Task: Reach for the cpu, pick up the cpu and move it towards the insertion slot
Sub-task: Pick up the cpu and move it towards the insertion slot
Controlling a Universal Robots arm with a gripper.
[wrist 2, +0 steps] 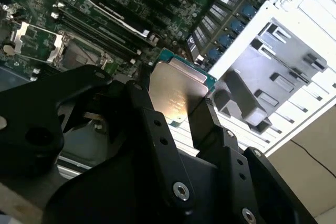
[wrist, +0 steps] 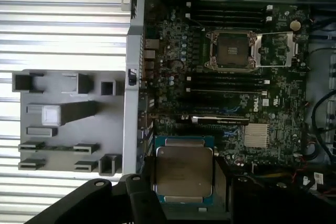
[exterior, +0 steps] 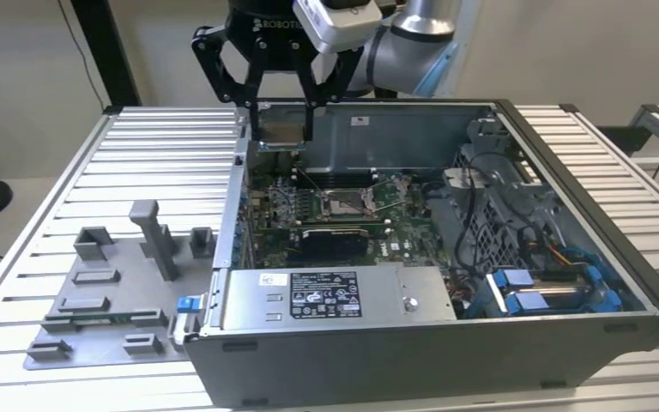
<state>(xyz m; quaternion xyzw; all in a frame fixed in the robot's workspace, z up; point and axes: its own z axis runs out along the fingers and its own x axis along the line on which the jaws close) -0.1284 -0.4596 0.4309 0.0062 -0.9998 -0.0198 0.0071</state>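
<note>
Your black end effector (exterior: 281,107): clamped on thin square silvery cpu (exterior: 281,129) | raised above case's far-left corner | square metal-framed insertion slot (exterior: 346,202) well apart

My gripper (exterior: 281,120) hangs from my wrist pointing straight down, both fingers (wrist 2: 142,103) closed flat against the cpu (wrist: 183,168) clamped between my jaws.

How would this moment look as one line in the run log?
gripper: shut on cpu | cpu: lifted, above case edge | insertion slot: open, unfilled
</note>
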